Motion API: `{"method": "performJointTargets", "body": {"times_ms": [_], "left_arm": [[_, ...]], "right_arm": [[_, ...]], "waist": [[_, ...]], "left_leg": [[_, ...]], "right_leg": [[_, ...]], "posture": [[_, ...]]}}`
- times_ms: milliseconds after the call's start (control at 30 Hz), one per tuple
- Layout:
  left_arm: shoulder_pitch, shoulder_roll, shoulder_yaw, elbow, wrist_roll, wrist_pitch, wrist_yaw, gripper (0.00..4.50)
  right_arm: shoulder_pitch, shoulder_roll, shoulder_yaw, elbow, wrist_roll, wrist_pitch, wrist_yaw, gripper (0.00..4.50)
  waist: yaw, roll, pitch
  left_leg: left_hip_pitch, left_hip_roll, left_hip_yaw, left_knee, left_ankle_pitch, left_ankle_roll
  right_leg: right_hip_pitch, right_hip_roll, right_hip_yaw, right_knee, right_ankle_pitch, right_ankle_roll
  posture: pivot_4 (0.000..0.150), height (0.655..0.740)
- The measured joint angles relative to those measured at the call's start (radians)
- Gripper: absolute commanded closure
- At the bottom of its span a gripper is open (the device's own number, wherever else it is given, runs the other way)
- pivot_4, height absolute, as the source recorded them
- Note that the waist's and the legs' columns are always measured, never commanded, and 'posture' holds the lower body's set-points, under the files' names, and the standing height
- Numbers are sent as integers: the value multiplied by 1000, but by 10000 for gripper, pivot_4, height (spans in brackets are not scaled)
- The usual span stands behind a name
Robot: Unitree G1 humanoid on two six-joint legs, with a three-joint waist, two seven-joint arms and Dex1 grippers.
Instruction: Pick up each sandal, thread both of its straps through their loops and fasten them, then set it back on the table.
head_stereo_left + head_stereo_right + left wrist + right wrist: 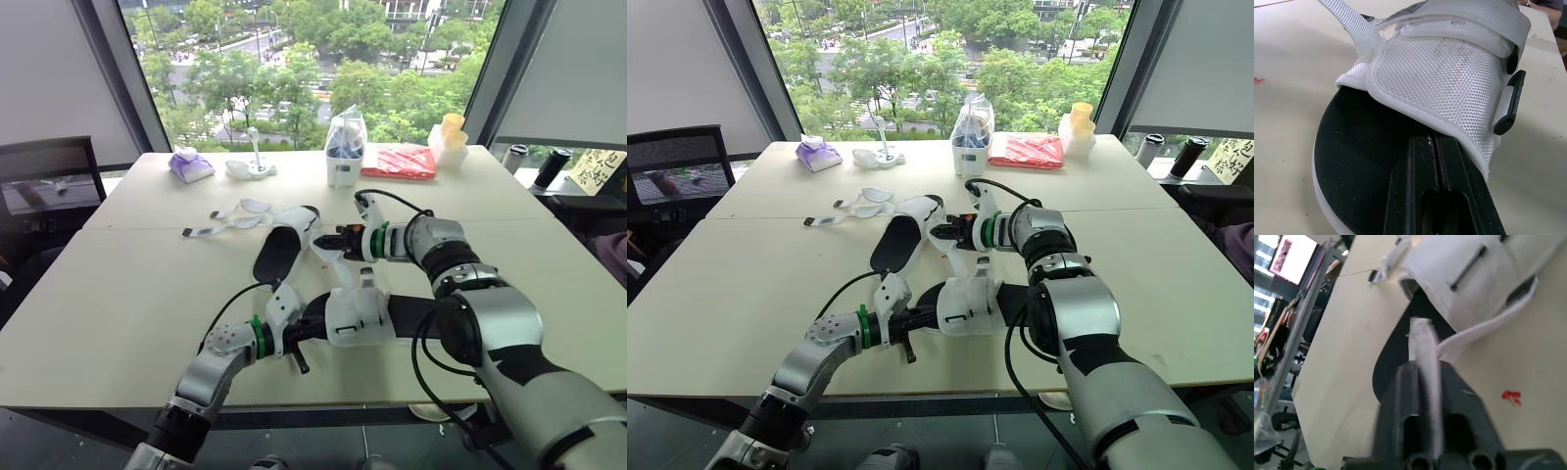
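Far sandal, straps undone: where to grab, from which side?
Probably the far sandal at its bare near end, jaws across the sole edge, coming from the robot's side. It lies flat there; its loose straps splay off the far end toward the robot's left.

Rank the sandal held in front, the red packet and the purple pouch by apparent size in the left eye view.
1. The sandal held in front: largest, though it is also nearest the camera, which inflates it.
2. The red packet.
3. The purple pouch: smallest, at a similar depth to the packet.
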Motion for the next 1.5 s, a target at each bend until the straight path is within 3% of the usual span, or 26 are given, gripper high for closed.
{"method": "performJointTargets", "body": {"times_ms": [133,267,333,533,667,867,1067,1200,1333,1433,1500], "left_arm": [[0,-1,0,-2,0,1,11,45000],[6,-1,-2,-15,-2,2,15,45000],[5,5,0,-16,-3,4,14,45000],[-11,17,-5,-10,-3,5,-6,45000],[-32,32,-20,14,0,-1,-23,45000],[-38,34,-20,24,0,-5,-39,45000],[-58,34,-7,24,-54,68,-77,45000],[-85,70,-15,25,-73,117,-146,45000],[-107,88,-20,33,-80,148,-200,45000],[-123,88,-31,42,-81,165,-236,45000],[-132,86,-45,42,-80,172,-252,45000]], "right_arm": [[134,-14,56,-239,-22,-160,122,44481],[485,-64,141,-743,-64,-556,228,44481],[605,-100,184,-902,-88,-708,273,44481],[780,-242,257,-1004,-171,-1244,385,44481],[774,-274,293,-947,-211,-1510,389,30318],[691,-310,297,-847,-298,-1734,298,528],[673,-512,258,-827,-413,-1878,187,528],[755,-619,208,-832,-430,-1857,118,528],[889,-649,145,-969,-283,-1492,86,528],[1025,-721,112,-1276,69,-930,66,528],[1108,-839,64,-1462,376,-556,46,528]], "waist": [[-1,0,0],[3,0,0],[-1,0,0],[-4,0,0],[-7,0,0],[-1,-1,0],[2,-1,1],[0,-2,1],[1,-2,1],[7,-1,1],[11,0,1]], "left_leg": [[0,0,0,0,0,0],[0,0,-1,-2,0,0],[0,0,0,-2,0,-1],[2,2,1,-1,-2,-4],[5,4,1,-5,0,-1],[7,4,0,-8,0,-1],[7,3,2,-10,0,-1],[9,3,4,-14,0,-1],[12,5,4,-17,0,-1],[10,5,3,-16,0,-1],[8,3,3,-15,0,0]], "right_leg": [[0,0,0,0,-1,4],[0,0,0,0,-2,10],[0,0,0,0,-2,11],[2,0,0,-1,-5,7],[2,0,0,-1,-5,6],[3,0,2,-1,-4,4],[3,0,3,-3,-4,2],[2,0,5,-3,-6,-1],[2,0,8,-2,-7,-2],[2,-1,9,-2,-8,-1],[2,-3,9,-3,-8,-1]], "posture": [[1500,7400],[1500,7400],[1500,7400],[1500,7400],[1500,7400],[1500,7400],[1500,7400],[1500,7400],[1500,7400],[1500,7400],[1500,7400]]}}
